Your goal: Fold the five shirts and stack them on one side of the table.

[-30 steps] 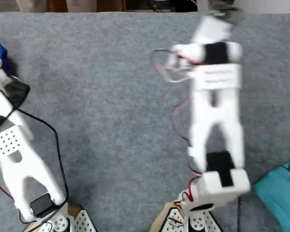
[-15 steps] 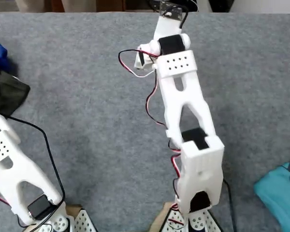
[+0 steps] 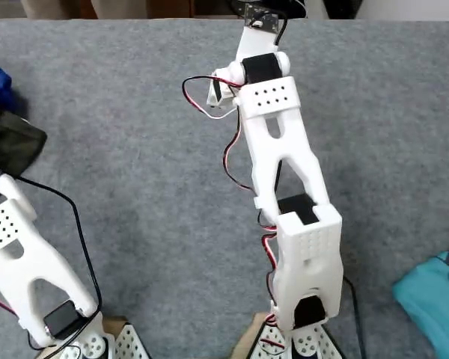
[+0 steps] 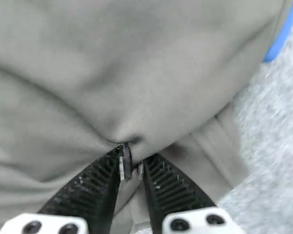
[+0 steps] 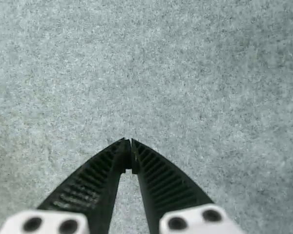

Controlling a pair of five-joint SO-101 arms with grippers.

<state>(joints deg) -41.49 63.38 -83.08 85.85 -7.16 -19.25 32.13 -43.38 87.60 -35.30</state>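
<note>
Teal shirt (image 3: 432, 299): bunched at the near right edge of the grey table (image 3: 135, 149), well apart from both claws. Grey shirt (image 4: 136, 73): crumpled at the left edge. The left gripper (image 4: 130, 165) is clamped on a fold of it, with the cloth puckered at the tips. Blue cloth (image 4: 278, 34): just beyond the grey shirt, touching it. Right gripper (image 5: 131, 155): jaws closed, holding nothing, above bare table in the far middle part.
</note>
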